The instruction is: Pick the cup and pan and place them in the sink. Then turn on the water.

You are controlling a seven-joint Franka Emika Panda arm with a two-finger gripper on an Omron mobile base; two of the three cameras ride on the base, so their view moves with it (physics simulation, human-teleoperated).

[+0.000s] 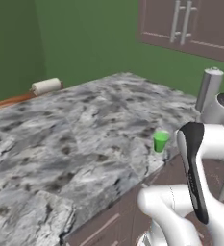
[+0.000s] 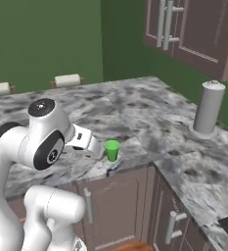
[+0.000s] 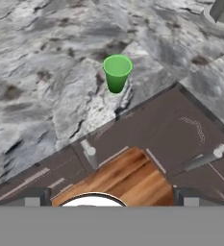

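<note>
On the grey marbled counter, a green cup stands ahead of the robot's open gripper

Near the front edge of the grey, marble-patterned stone counter (image 1: 80, 129), a small bright green tapered cup (image 3: 117, 73) without a handle stands upright, its wide mouth facing up. In the hand view, the two-finger gripper (image 3: 112, 198) has its dark fingertips at the bottom left and bottom right, spread wide apart, with nothing held between them. The cup appears above the gap between them, around the middle of the picture's width, apart from both tips. In the right base view, the cup is just to the right of the white arm's wrist (image 2: 86, 140). A grey cylinder on a round base (image 2: 208, 109) stands upright on the counter, well apart from the cup, near the green wall (image 2: 135, 44). Brown panelled cabinets (image 2: 113, 206) with pale bar handles lie below the counter edge.
</note>
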